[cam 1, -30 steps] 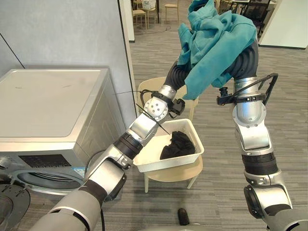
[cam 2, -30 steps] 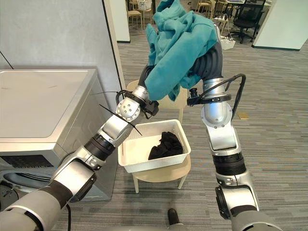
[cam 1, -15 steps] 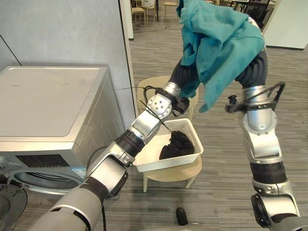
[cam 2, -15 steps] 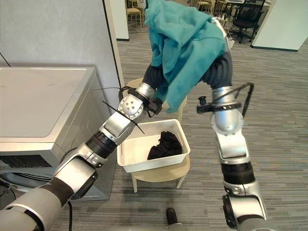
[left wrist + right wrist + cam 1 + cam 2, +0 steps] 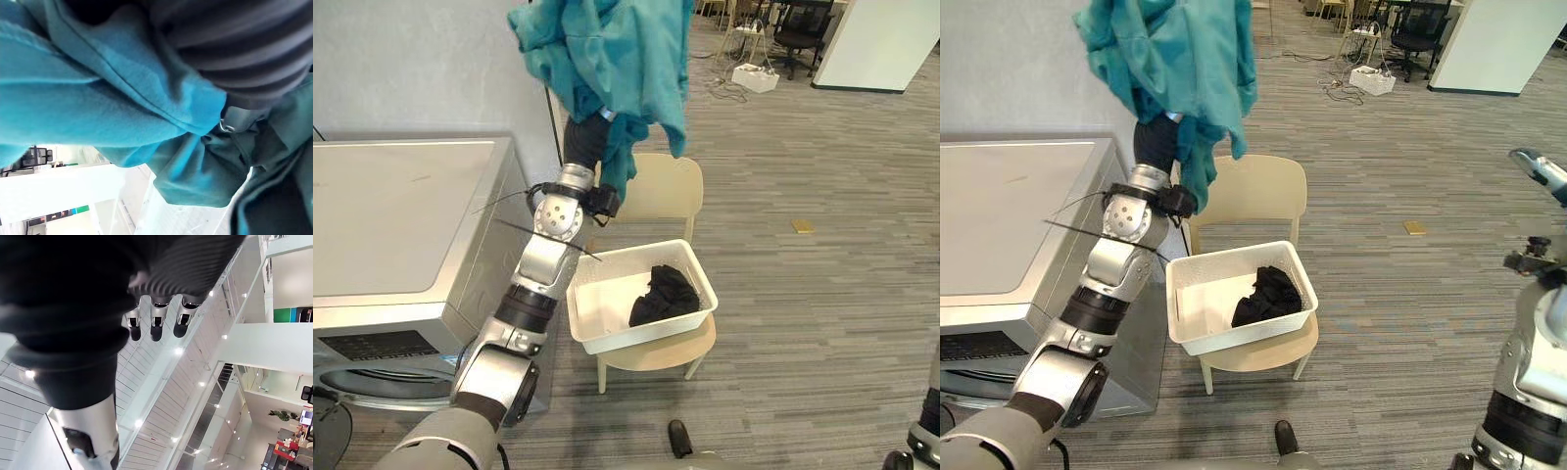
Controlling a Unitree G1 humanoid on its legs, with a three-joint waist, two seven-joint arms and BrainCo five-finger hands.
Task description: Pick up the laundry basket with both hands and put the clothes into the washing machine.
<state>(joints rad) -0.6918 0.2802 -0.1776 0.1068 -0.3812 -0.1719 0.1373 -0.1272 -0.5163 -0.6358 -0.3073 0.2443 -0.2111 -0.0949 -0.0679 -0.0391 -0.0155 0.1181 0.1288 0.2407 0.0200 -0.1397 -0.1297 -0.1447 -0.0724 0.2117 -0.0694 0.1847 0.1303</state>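
A teal garment (image 5: 607, 54) hangs high up from my raised left arm, bunched over the hand. My left hand (image 5: 244, 49) is wrapped in that cloth and shut on it. Below stands the white laundry basket (image 5: 590, 313) on a chair seat, with a black piece of clothing (image 5: 664, 294) lying in it. The grey washing machine (image 5: 401, 215) stands at the left, beside my left arm. My right hand (image 5: 155, 323) is open, its fingers straight and empty, pointing at the ceiling; that arm (image 5: 1538, 333) is off at the far right.
The basket rests on a beige chair (image 5: 661, 191) next to the machine's side. A grey wall (image 5: 411, 69) rises behind the machine. Open carpet floor (image 5: 803, 294) stretches to the right, with a small tan scrap (image 5: 802, 225) on it.
My right hand has let go of the teal garment and swung away to the right. The left hand has closed on the garment and carried it left, toward the machine. The camera has shifted.
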